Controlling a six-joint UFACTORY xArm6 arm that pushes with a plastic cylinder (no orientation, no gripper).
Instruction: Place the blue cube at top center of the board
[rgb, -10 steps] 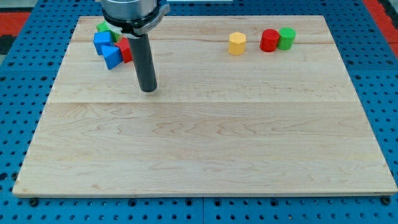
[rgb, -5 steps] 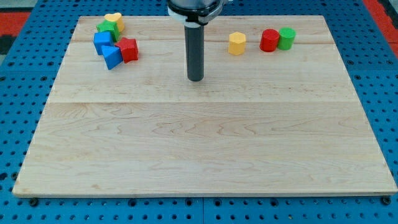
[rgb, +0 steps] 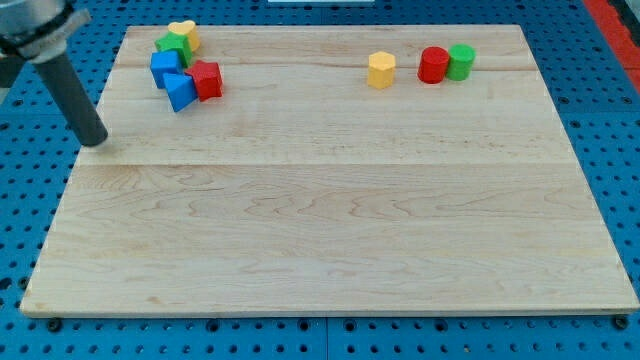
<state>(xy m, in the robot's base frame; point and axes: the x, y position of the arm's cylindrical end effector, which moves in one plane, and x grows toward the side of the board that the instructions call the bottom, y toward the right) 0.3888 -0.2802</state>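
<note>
A plain, straight cylindrical rod of dark grey, matte material (rgb: 75, 95) is nearly all that shows of the robot, smooth along its length with no markings, screws or cables visible on it. It ends below in a blunt, flat-cut end, my tip (rgb: 96, 142), the same dark grey as the shaft. At the upper end the rod meets a wider dark grey mount with a paler rim (rgb: 35, 25), cut off by the view's top left corner.

My tip (rgb: 95, 140) now at board's (rgb: 320, 240) left edge.
</note>
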